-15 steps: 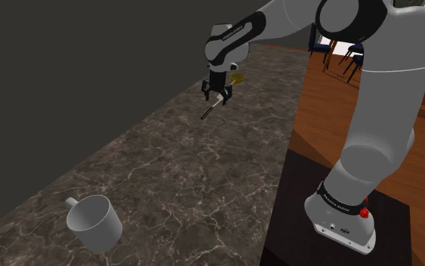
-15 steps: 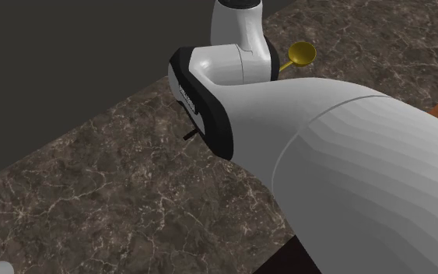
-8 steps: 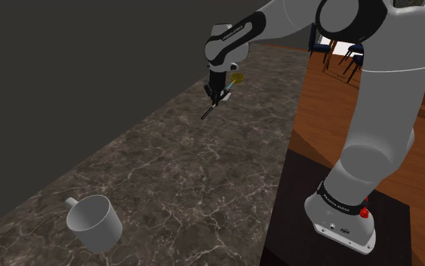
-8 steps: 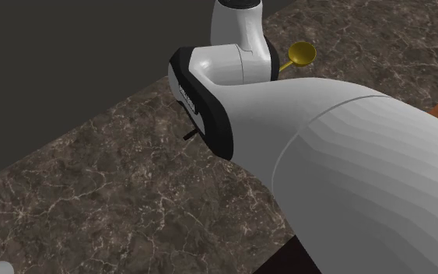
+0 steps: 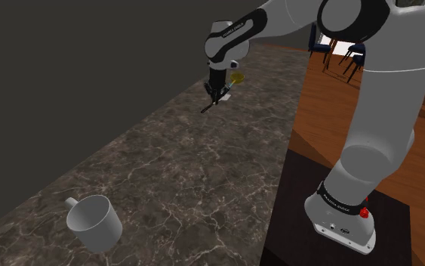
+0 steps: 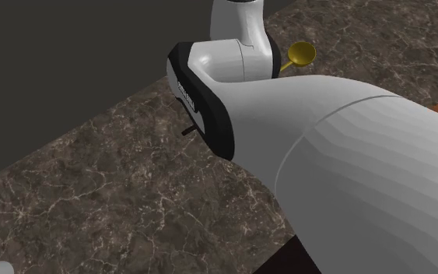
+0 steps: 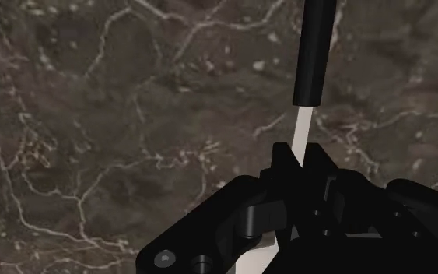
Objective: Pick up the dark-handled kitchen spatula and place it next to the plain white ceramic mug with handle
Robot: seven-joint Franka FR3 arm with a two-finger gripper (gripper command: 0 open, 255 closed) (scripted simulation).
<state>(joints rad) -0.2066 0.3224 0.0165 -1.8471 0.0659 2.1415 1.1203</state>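
Shoulder view gave us the white robot arm point(image 5: 384, 113) reaching from its black box stand point(image 5: 282, 230) up and toward that view's left, over a long countertop of dark brown marble with pale veins point(image 5: 165, 166). At the arm's end the all-black two-finger gripper point(image 5: 218, 94) pointed down at the far part of the counter. From it hung the spatula with a black rod handle and a flat white blade point(image 5: 209, 106), its handle slanting down toward the shoulder view's left. We could not tell whether the handle's tip touched the marble.

Along the wrist view, the gripper point(image 7: 303, 165) was clenched on the spatula point(image 7: 316, 54). The black fingers point(image 7: 285, 165) pinched the narrow white blade between them, and the handle ran away from the fingers over the veined countertop point(image 7: 92, 117).

Just beside the gripper, toward the shoulder view's right, lay a small golden scoop with a round bowl point(image 5: 237, 77).

A plain white mug with a handle, lying on its side point(image 5: 93, 221), was at the near end of the counter, well apart from the spatula, its open mouth turned upward and its handle toward the shoulder view's left.

From the second exterior view, the arm point(image 6: 341, 156) covered the gripper. We saw the tip of the spatula's handle point(image 6: 187, 131) beside the arm's dark joint, the golden scoop point(image 6: 301, 54) past the wrist, and the marble countertop point(image 6: 92, 179).

Beyond the counter lay a reddish wooden floor point(image 5: 324, 113), with dark chairs point(image 5: 335, 51) far off.
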